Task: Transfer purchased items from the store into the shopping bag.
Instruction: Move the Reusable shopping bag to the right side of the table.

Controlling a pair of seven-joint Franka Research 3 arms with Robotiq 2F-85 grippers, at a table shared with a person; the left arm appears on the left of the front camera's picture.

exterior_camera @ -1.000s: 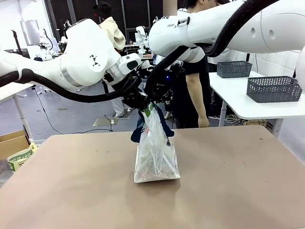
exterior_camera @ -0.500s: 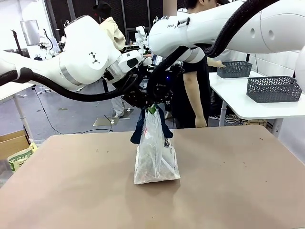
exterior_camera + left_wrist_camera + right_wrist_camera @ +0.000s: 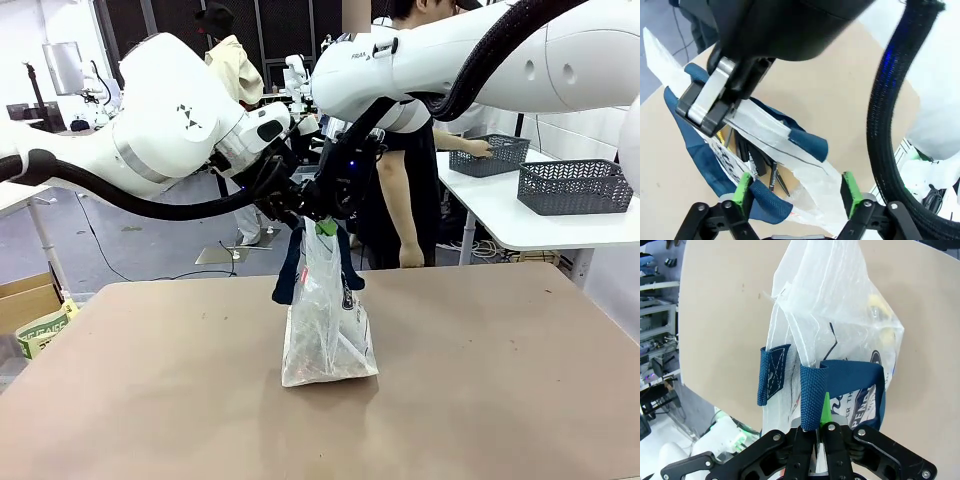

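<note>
The shopping bag [image 3: 325,330] stands upright in the middle of the tan table [image 3: 150,400], its mouth gathered up toward the two arms above it. Through the translucent plastic, something small and yellow [image 3: 874,304] and a few dark slim pieces [image 3: 757,162] lie inside, so at least part of the purchase looks packed. I cannot tell whether the flat cardboard box is in there. The right gripper [image 3: 821,432] is clenched on a navy handle [image 3: 850,371] at the rim. The left gripper [image 3: 796,192] is spread wide at the bag's top edge, grasping nothing. At a white side table [image 3: 500,215] far right, a person's hand [image 3: 483,148] reaches a dark grey basket [image 3: 492,145]; another [image 3: 574,186] sits nearer. Loading seems close to done.
</note>
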